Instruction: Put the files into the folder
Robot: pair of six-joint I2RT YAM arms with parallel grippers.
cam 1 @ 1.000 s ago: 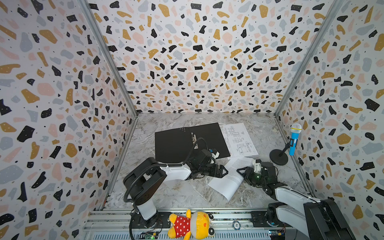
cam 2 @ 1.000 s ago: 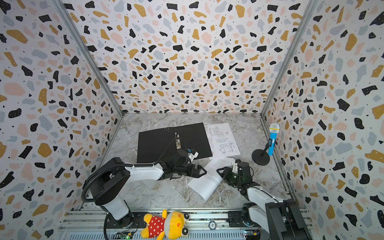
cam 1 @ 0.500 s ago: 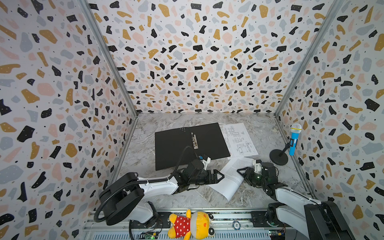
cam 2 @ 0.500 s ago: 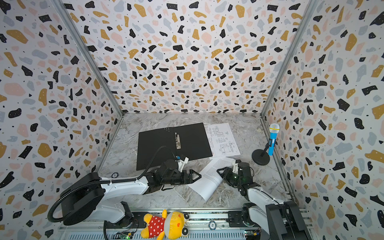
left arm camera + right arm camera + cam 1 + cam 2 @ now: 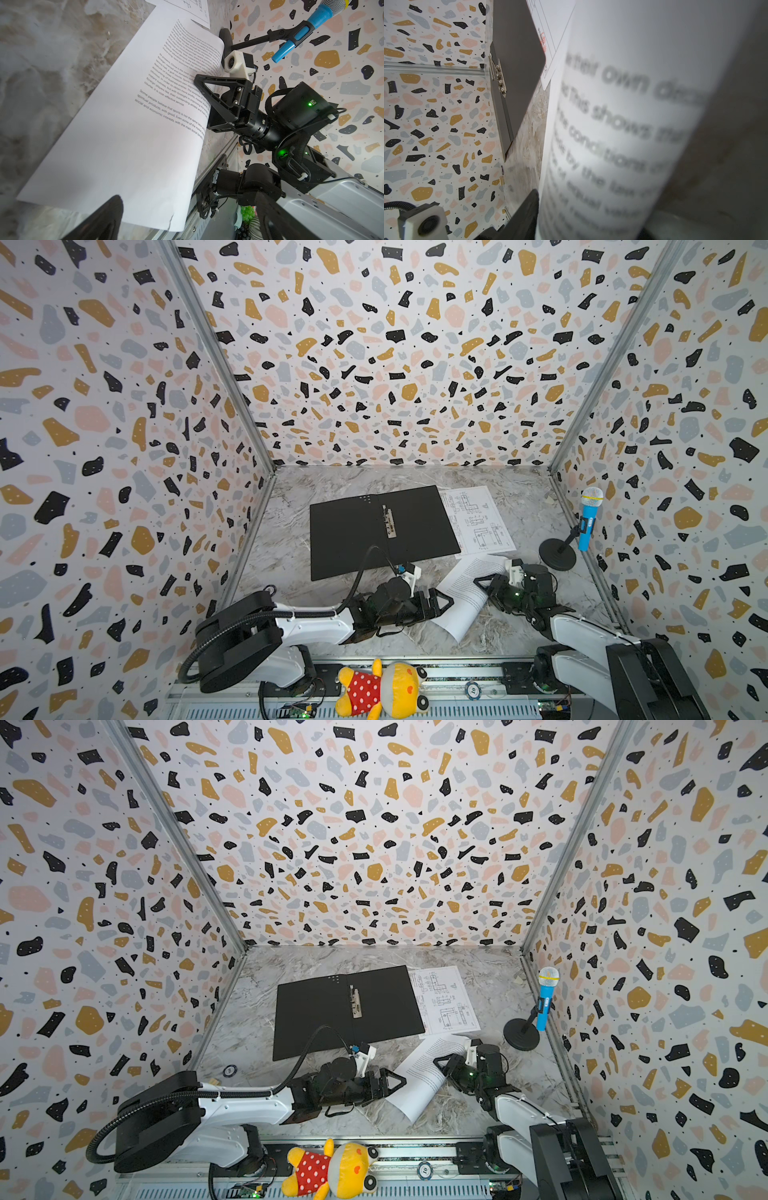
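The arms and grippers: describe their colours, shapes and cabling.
Both arms have black joints and white shell links. The left arm carries a ribbed black hose; the right arm shows green lights. The left gripper and right gripper are black, with triangular-frame fingers and a white camera housing each.

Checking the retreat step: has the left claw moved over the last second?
Yes. The left claw has pulled back off the folder's near edge, toward the front of the table; the folder lies unmoved.
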